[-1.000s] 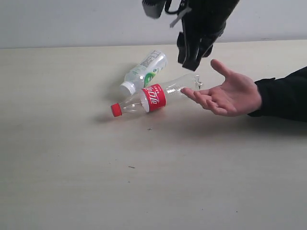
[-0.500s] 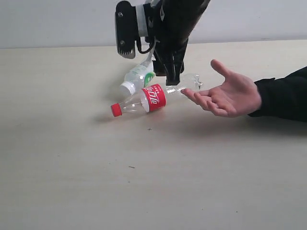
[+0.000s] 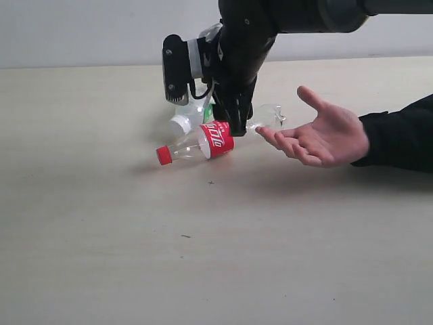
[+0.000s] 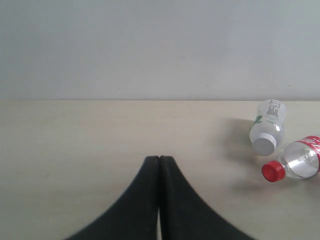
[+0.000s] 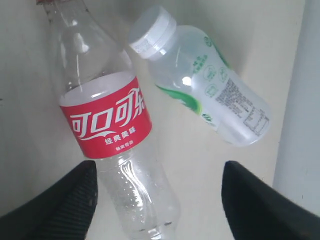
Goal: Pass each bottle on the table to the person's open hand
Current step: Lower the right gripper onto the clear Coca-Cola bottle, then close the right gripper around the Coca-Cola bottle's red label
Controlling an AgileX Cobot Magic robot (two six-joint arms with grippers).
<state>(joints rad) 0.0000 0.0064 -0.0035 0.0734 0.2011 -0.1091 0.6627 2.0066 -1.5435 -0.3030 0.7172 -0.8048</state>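
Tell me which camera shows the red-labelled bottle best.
The right wrist view. The red-labelled bottle fills it from close up, label and clear body sharp, lying between the right gripper's open fingers. The exterior view shows it small, partly behind the gripper. The left wrist view catches only its cap end at the frame edge.

Beneath me, the pale beige table (image 3: pixel 101 237) bears two bottles lying on their sides: the red-labelled bottle (image 3: pixel 215 139) and, just behind it, the white-capped bottle (image 3: pixel 183 122), possibly touching. A few dark specks (image 3: pixel 185 236) mark the bare top.
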